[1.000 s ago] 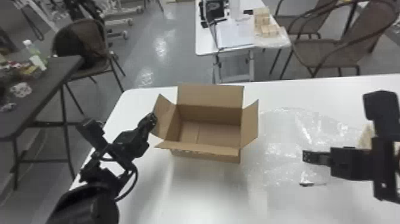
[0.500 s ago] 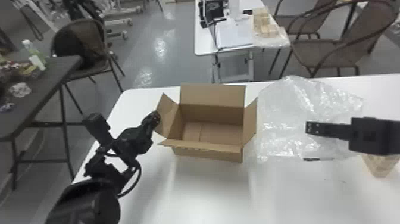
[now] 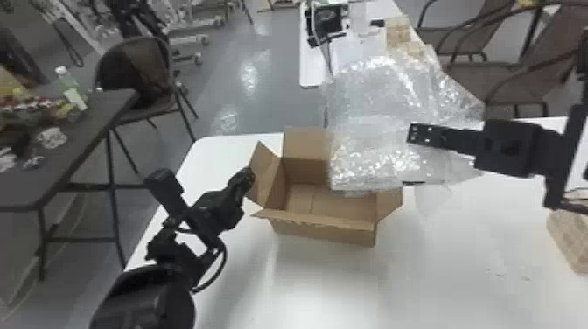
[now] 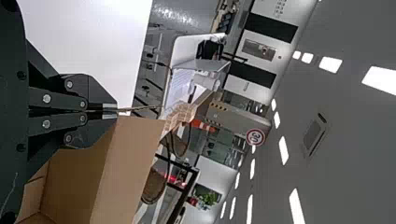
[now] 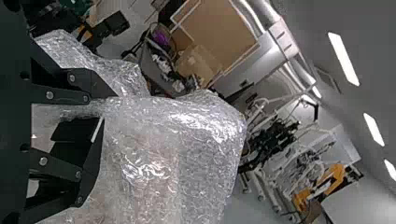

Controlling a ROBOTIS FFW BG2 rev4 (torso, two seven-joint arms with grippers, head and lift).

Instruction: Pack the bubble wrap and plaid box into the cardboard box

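Observation:
The open cardboard box [image 3: 323, 232] stands on the white table, flaps spread outward. At its left flap is my left gripper [image 3: 249, 175]; in the left wrist view the left gripper [image 4: 116, 110] is shut on the edge of a flap [image 4: 133, 158]. Bubble wrap [image 3: 372, 109] hangs in the air over the box's right part, hiding some of its back and right side. My right gripper [image 3: 413, 133] holds it up; in the right wrist view the wrap [image 5: 201, 140] passes between the fingers of the right gripper [image 5: 108, 108]. The plaid box [image 3: 571, 240] lies on the table at the right edge.
The white table [image 3: 442, 271] stretches in front of and to the right of the box. A dark side table [image 3: 87, 118] with clutter stands at the left, a chair [image 3: 131, 74] behind it. Farther back is another white table [image 3: 308, 72].
The right gripper has raised the bubble wrap off the table and brought it leftward over the box. The plaid box shows more fully at the right. My left arm has barely shifted.

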